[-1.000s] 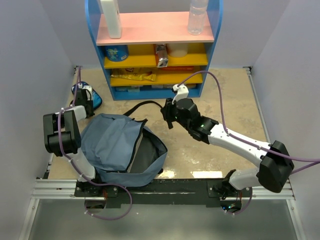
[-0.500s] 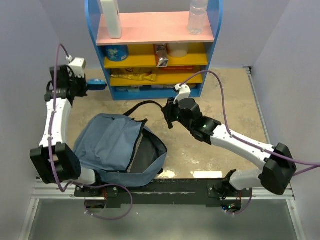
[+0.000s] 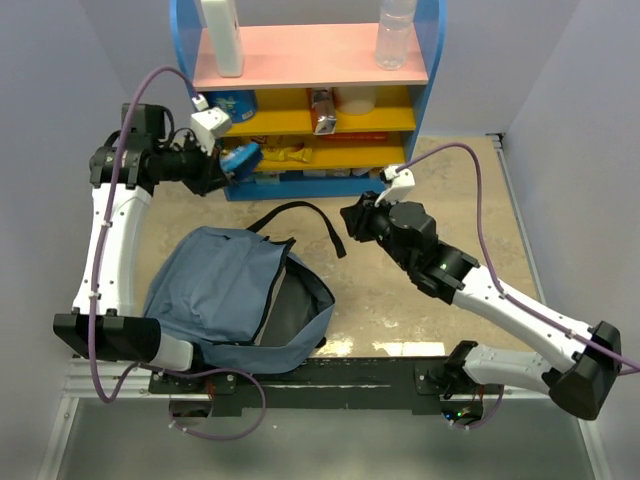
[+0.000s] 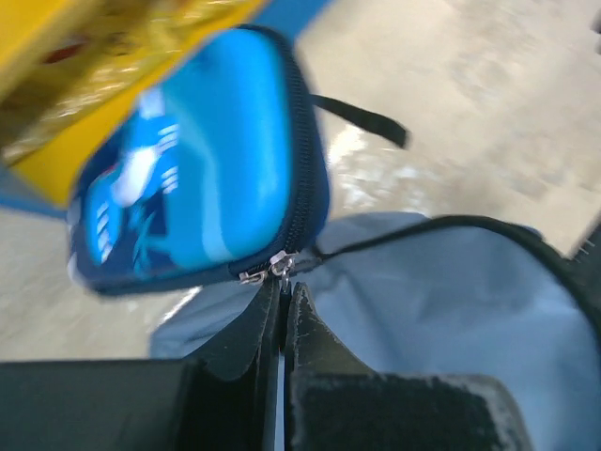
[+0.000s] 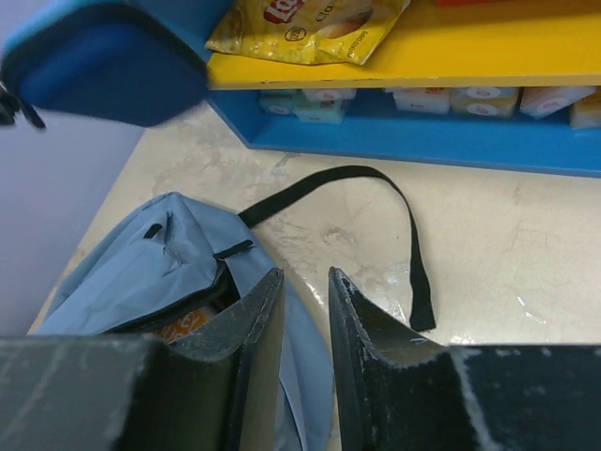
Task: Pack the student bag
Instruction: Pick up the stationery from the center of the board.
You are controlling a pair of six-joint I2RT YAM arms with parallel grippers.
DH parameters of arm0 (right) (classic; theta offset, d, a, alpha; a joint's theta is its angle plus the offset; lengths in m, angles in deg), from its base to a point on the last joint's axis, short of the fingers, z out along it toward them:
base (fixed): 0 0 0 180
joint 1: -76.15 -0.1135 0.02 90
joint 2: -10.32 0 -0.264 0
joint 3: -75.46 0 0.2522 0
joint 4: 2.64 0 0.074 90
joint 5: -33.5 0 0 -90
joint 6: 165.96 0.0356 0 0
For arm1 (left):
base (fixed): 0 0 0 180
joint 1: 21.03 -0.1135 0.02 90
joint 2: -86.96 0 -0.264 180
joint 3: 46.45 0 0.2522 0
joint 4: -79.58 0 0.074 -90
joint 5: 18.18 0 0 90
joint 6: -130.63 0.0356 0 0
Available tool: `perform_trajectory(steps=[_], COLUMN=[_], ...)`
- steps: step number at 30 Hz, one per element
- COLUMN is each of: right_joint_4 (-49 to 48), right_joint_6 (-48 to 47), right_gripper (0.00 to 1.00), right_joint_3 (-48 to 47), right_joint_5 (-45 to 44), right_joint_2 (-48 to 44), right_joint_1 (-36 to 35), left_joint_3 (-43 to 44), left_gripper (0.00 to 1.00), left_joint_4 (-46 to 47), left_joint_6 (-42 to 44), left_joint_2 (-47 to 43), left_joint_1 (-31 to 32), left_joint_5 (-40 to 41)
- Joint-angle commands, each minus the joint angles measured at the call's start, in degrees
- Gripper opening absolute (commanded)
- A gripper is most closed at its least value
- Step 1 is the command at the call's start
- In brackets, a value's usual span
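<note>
Now, your left claw (image 4: 282,289) is pressed together on the zipper edge of a small bright-blue zippered pouch (image 4: 202,174), which hangs off the fingertips in the air in front of the blue-and-yellow shelf unit (image 3: 312,122). Whether it pinches the pull tab or the seam you cannot tell, as that view is blurred. Your right claw (image 5: 299,280) stands slightly parted and pinches nothing, hovering above the beige tabletop (image 3: 380,310) near the end of the bag's strap. The large slate-blue fabric backpack (image 3: 225,285) lies flat near the left arm's base, mouth gaping toward the right, its black strap (image 3: 300,212) looped out toward the shelf. Judge it soft and floppy: it looks light, will likely sag and fold where lifted, and the mouth may close on itself, so take the upper rim of the opening beside the zipper, not the loose cloth. The dark lining hides most of the inside; the right wrist view shows only a sliver of something orange (image 5: 183,324) in there, unidentifiable.
</note>
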Motion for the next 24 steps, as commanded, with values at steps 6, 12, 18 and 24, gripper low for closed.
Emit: perform_trajectory(steps=[6,12,18,24], right_joint_4=[2.3,-3.1,-15.7,-18.1], right_joint_6=[3.5,-5.8,-16.3,-25.9], right_gripper=[0.51,0.68,0.99,0.99], right_joint_3=[1.0,7.4,20.4,21.3], right_joint_5=[3.7,12.6,17.5,22.5], right_joint_2=[-3.9,-7.3,-21.9,-23.5], right_joint_1=[0.1,-0.3,-1.4,-1.6], left_joint_3=[3.5,5.3,9.4,12.3], left_gripper=[0.0,0.0,0.0,0.0], left_joint_4=[-12.0,-9.8,-8.5,-8.2], left_joint_6=[6.1,1.7,-2.1,-4.1], left_joint_2=[-0.9,1.5,4.9,7.5], left_joint_1=[9.4,18.0,23.0,26.2], left_joint_5=[-10.6,-6.4,-4.5,-3.1])
